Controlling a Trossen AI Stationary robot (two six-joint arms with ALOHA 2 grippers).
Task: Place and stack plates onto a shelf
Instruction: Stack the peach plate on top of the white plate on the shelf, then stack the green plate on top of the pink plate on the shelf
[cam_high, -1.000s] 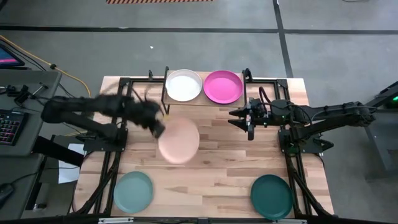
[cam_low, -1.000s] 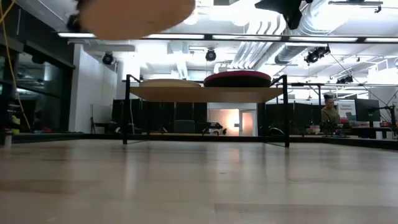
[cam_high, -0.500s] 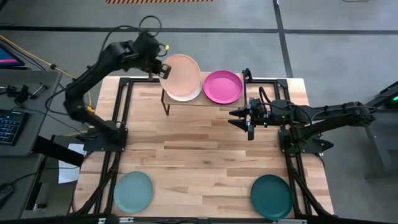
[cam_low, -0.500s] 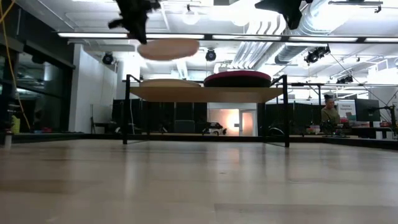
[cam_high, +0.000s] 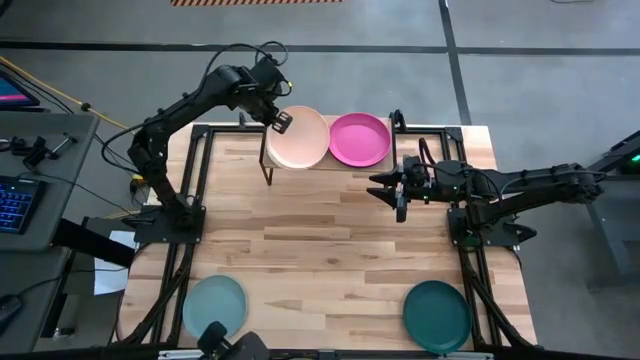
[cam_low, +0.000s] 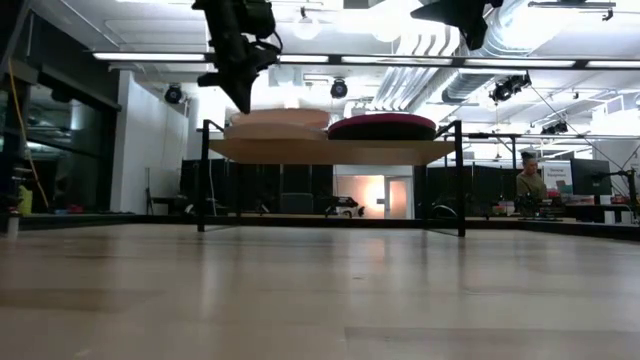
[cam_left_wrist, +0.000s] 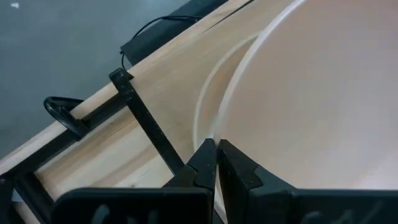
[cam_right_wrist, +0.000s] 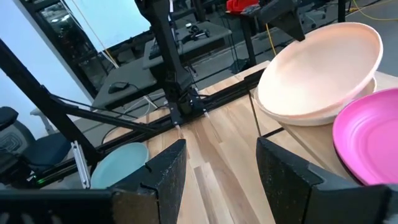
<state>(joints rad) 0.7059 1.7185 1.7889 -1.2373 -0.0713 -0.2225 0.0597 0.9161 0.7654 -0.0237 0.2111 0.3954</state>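
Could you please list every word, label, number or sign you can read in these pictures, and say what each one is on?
No text can be read in any view.
The peach plate, magenta pink plate, pale blue-green plate and dark teal plate are plain.
The shelf carries no label.
Signs in the room behind, in the low view: too small and blurred to read.

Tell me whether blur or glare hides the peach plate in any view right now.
High view: peach plate sharp on the shelf, left gripper at its rim. Low view: ceiling lights glare, plate still readable. Left wrist view: rim close, slightly soft.
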